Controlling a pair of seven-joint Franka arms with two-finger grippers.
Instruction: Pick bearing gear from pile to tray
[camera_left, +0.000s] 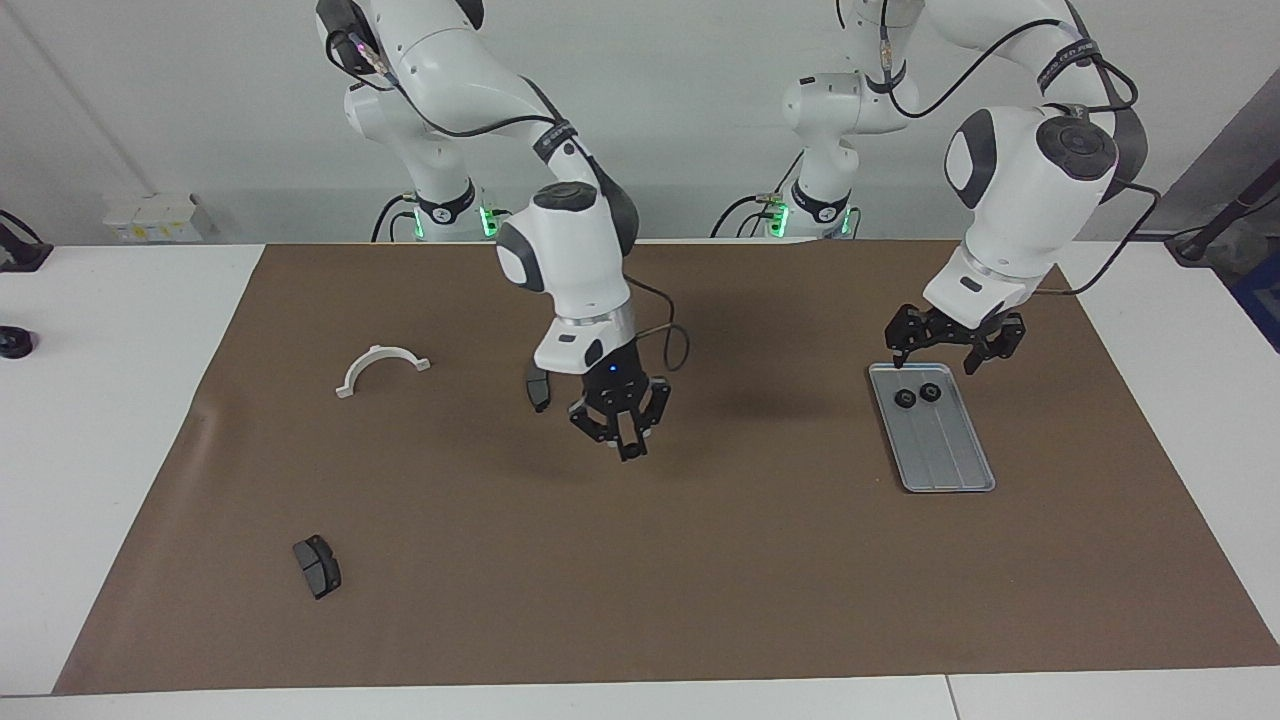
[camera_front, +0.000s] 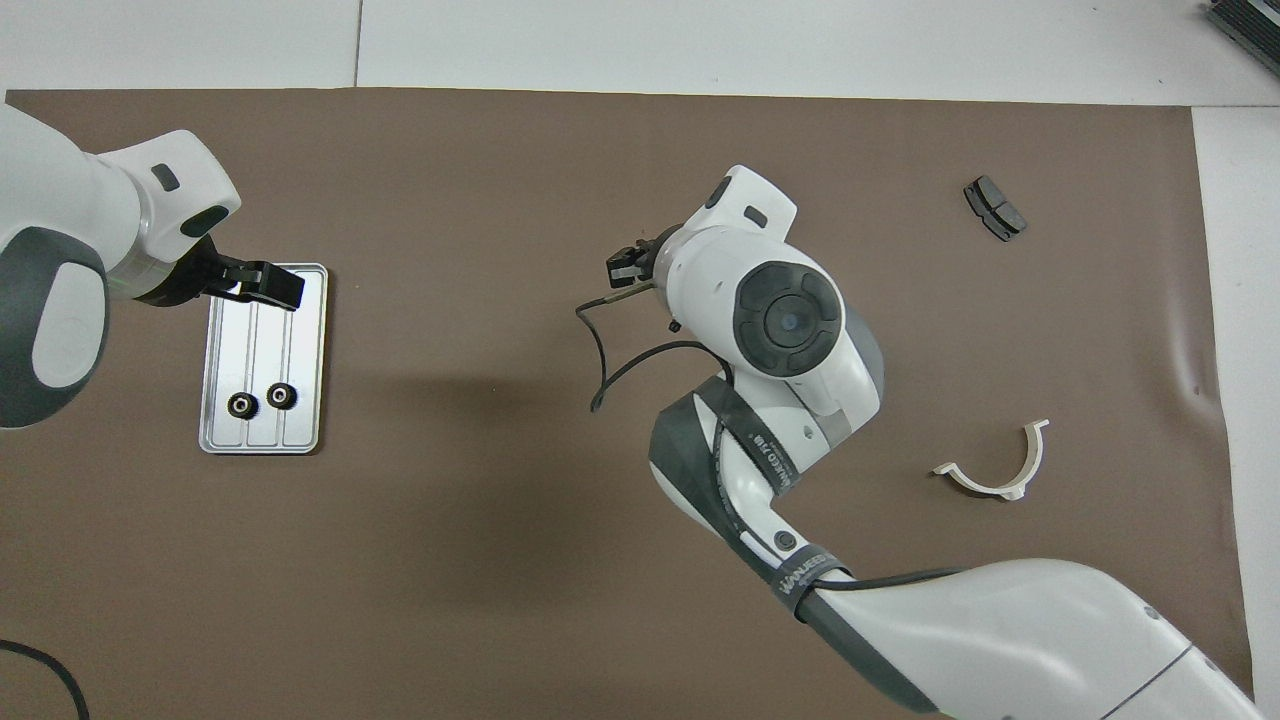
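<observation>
Mid-table, the right gripper (camera_left: 621, 430) hangs over bare brown mat (camera_left: 700, 560), its fingertips pinched together; whether a bearing gear sits between them we cannot tell. The tray (camera_left: 955, 465) lies well apart from it, toward the left arm's end of the table, its long axis running from nearer the robots to farther from them. Two black gears (camera_left: 904, 399) (camera_left: 930, 392) rest side by side in the tray's end nearer the robots, plain also from overhead (camera_front: 241, 404) (camera_front: 282, 396); the rest of the ridged tray floor (camera_front: 305, 340) is bare.

The left gripper (camera_left: 946, 345) hovers with jaws wide and nothing in them, above the tray's end farther from the robots, so we judge the left arm by far the closer of the two to the drop-off.

What remains of the pile sits toward the right arm's end: a white half-ring bracket (camera_left: 381, 366), one dark pad (camera_left: 317, 566) farther from the robots, and another pad (camera_left: 537, 388) partly hidden by the right arm; we see no loose gear on the mat. We judge that any carry by the right gripper must run sideways across the mat toward the tray, and that the waiting left gripper is clear of the end where the gears already lie.
</observation>
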